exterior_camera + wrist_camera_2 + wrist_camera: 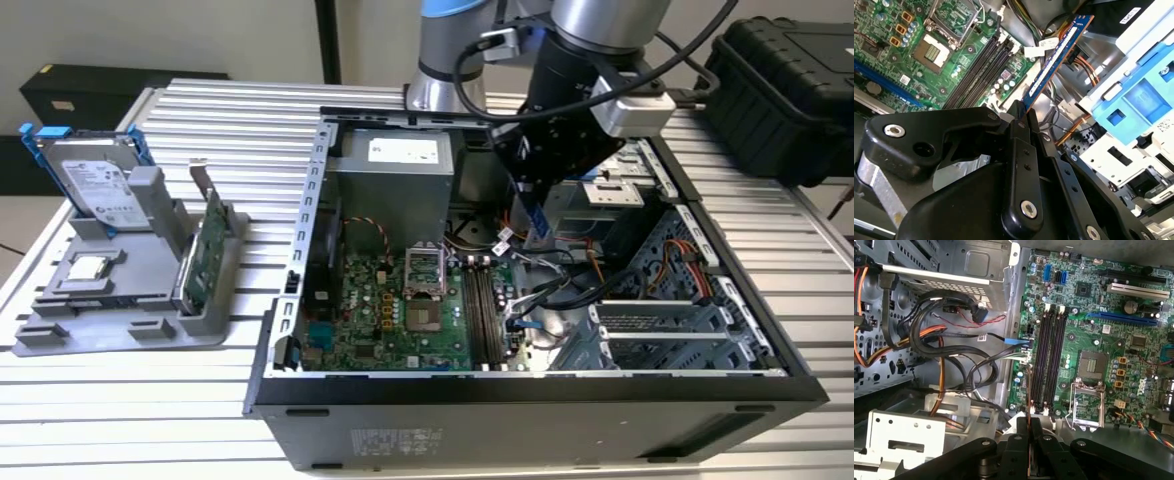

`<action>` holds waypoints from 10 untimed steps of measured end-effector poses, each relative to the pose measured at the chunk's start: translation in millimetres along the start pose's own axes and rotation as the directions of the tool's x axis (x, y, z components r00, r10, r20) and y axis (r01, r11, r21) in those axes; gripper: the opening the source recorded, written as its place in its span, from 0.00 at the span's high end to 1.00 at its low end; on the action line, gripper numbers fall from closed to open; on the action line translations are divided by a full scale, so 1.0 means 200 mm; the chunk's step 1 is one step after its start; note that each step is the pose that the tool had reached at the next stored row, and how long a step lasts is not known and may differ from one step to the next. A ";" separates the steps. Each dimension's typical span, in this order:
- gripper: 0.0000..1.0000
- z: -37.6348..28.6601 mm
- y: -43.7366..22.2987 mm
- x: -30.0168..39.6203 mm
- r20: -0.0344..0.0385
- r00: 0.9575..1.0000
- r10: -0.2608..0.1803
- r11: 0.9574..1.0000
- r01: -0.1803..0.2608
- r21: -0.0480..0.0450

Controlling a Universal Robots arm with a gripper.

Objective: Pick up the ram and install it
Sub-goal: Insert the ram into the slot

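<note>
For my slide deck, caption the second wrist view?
Gripper holding the ram above the motherboard's empty memory slots.

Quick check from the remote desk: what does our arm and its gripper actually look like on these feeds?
The arm has silver-grey tube segments with a light blue joint cap and black cables looping along it. A white box sits on the black wrist block. The gripper is matte black, with rounded linkage plates, silver screw heads and slim flat fingers.

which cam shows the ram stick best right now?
Second wrist view: the ram runs lengthwise from the gripper, blue face and edge plain. The exterior view shows a short blue strip under the gripper. The first wrist view has it edge-on, a thin line.
</note>
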State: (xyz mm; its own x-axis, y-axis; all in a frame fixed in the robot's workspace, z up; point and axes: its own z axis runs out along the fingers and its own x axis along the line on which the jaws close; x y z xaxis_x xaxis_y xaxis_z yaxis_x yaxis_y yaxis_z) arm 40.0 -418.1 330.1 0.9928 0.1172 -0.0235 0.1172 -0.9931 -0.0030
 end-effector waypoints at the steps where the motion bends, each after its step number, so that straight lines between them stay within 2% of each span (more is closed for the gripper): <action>1: 1.00 0.001 0.001 0.004 0.000 1.000 0.000 1.000 0.000 0.000; 10: 1.00 0.006 0.001 0.009 0.000 1.000 0.000 1.000 0.000 0.000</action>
State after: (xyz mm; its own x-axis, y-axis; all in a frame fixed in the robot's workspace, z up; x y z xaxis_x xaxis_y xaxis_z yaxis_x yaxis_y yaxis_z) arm 41.8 -418.1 328.9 0.9928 0.1172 -0.0234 0.1171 -0.9931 -0.0033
